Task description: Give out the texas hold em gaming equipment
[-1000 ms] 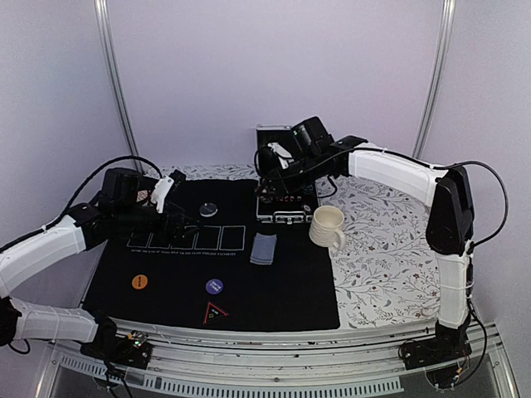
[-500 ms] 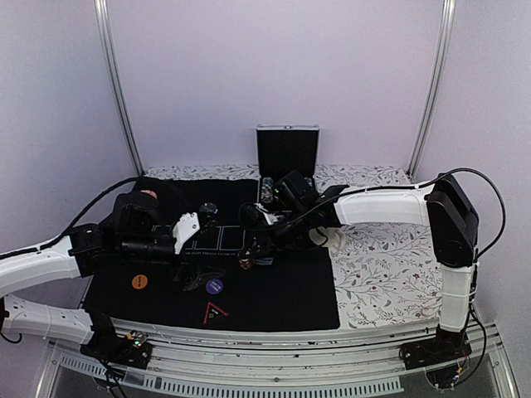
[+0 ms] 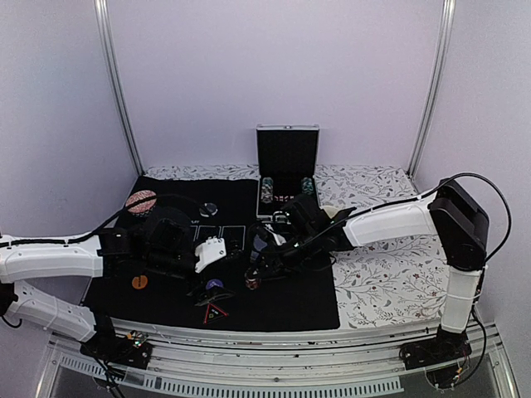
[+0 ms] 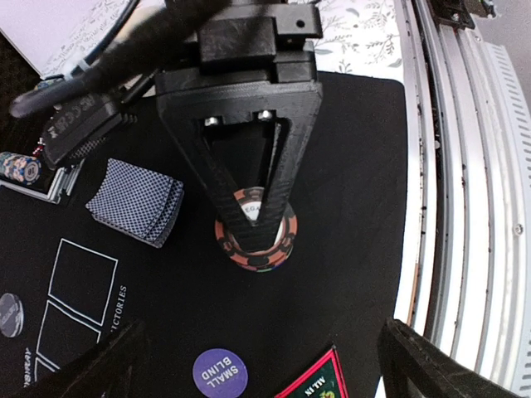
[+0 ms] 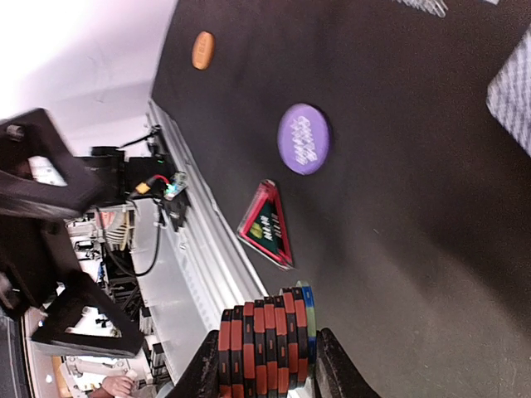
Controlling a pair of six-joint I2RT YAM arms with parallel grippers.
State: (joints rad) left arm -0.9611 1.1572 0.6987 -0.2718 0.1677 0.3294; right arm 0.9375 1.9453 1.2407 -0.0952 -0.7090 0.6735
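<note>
In right gripper (image 5: 270, 369): chip stack (image 5: 261, 340), red-black striped edges, one blue-green chip.

Right gripper (image 3: 252, 279) swung from the case (image 3: 287, 150) down to front-centre of the mat (image 3: 292, 300), red-black chip stack (image 4: 255, 243) clamped in it. Left gripper (image 3: 207, 292) moved in from the left edge, now over the purple button (image 4: 220, 374).

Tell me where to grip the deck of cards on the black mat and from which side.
Take the deck of cards across its two long edges, coming straight down from above. It lies flat on the black mat, slightly splayed, so probably only its edges offer a hold.
</note>
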